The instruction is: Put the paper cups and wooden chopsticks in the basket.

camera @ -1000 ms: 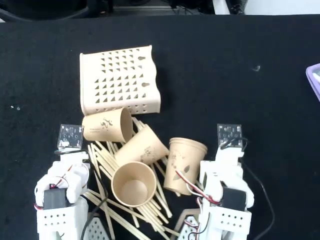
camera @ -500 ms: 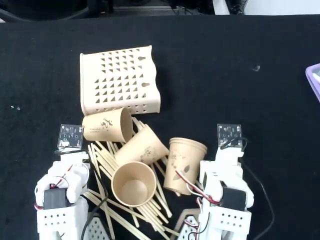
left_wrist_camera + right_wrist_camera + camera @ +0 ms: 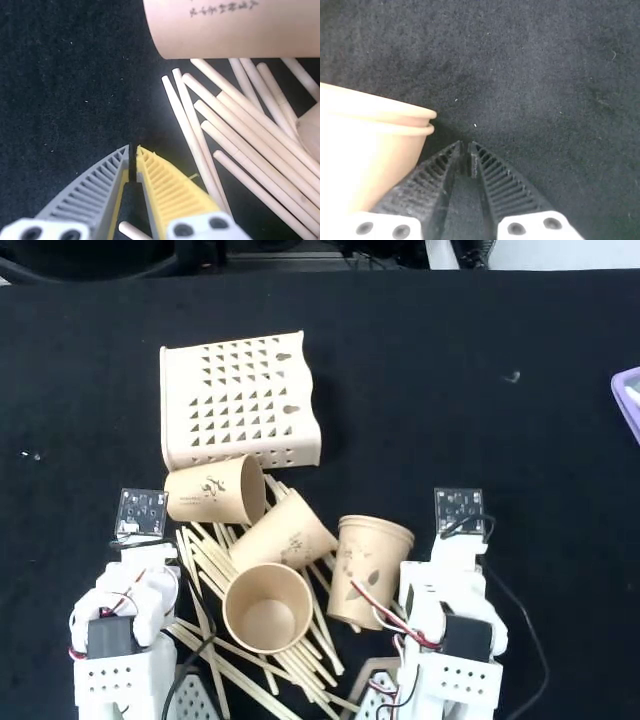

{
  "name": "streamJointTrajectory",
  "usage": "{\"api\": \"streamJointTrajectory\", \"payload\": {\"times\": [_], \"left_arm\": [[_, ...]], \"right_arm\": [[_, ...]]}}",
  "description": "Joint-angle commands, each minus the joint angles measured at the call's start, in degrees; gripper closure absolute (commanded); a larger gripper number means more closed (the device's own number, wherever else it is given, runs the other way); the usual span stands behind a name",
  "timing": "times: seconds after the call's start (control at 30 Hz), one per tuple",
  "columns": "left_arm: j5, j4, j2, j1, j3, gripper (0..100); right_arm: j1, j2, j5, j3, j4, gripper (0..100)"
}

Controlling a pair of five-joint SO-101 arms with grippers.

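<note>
Basket [image 3: 240, 405]: 11 o'clock of cups [image 3: 268, 605] x4 + sticks [image 3: 200, 560], none inside. L tool [image 3: 132, 155], R tool [image 3: 466, 150]: tips together, empty. No chg vs 1 s ago; task unstarted.

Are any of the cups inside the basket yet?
No, all four paper cups lie on the black table outside the basket.

left hand [image 3: 132, 150] closed, right hand [image 3: 466, 146] closed
</note>
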Motion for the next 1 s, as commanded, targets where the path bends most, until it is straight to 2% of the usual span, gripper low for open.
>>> {"api": "streamJointTrajectory", "payload": {"times": [0.0, 0.63, 0.87, 0.97], "left_arm": [[-0.26, 0.18, -0.18, -0.48, 1.19, 97], [-0.26, 0.18, -0.09, -0.13, 1.19, 97], [-0.53, -0.26, -0.09, 2.24, 1.19, 97], [-0.62, -2.29, -0.18, -1.63, -0.92, 97]], "right_arm": [[0.26, -5.14, -0.35, -0.13, 0.26, 96.6], [0.09, -5.14, 0.00, -0.13, -0.35, 96.2], [0.62, -5.05, 0.00, -7.25, -12.75, 96.2], [0.53, -5.05, 0.00, -14.64, -15.12, 96.2]]}}
